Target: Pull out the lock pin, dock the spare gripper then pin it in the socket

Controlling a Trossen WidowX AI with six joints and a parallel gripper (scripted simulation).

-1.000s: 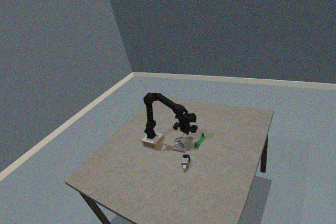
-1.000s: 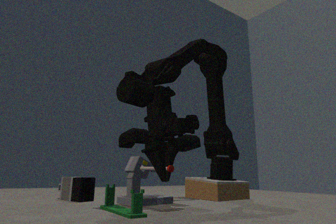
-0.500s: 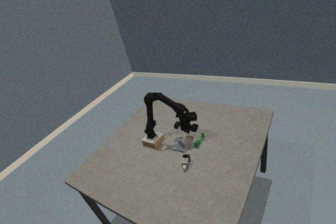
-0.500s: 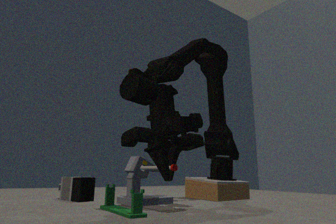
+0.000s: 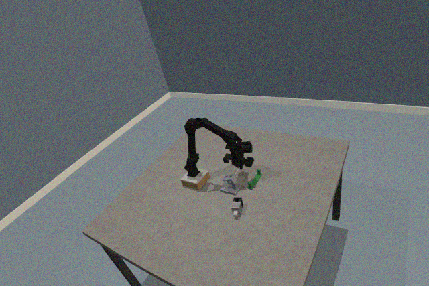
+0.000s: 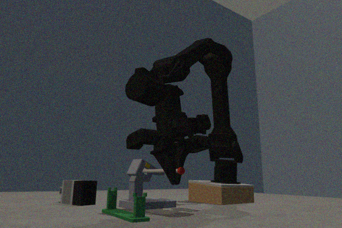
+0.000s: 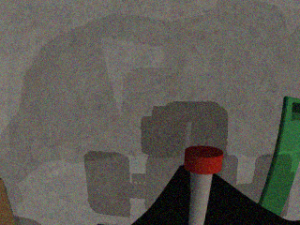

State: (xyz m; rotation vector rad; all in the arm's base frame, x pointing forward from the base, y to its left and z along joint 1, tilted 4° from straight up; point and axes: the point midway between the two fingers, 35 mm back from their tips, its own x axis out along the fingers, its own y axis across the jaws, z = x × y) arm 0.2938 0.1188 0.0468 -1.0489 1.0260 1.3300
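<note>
From the top view, your black WidowX arm (image 5: 214,127) (image 6: 193,51) reaches from its wood-sided base block (image 5: 194,181) (image 6: 206,192) over the gray socket mount (image 5: 229,191) (image 6: 135,188). The green two-post cradle (image 5: 254,179) (image 6: 121,214) (image 7: 281,164) sits on one side of the mount, the black-and-white spare gripper (image 5: 236,205) (image 6: 84,193) on another, lying on the tabletop (image 5: 277,241) (image 6: 33,211) (image 7: 61,84) and undocked.

In the exterior view, your gripper (image 5: 240,166) (image 6: 174,182) (image 7: 190,172) points down, its jaws closed on the red-headed lock pin (image 6: 158,171) (image 7: 199,192) near its head. The pale shank runs roughly level toward the mount's head; you cannot tell whether its far end is free of the socket. If it is still inside, lifting or turning your wrist now could wedge the pin or skew it in your grip. A swing toward the cradle's upright posts could knock them with a low fingertip or the trailing shank.

The wrist view shows you the red head standing just beyond the dark fingertips, the shank between them. With so little of the pin gripped, a snag could pivot it, leaving it misaligned for the later locking push.
</note>
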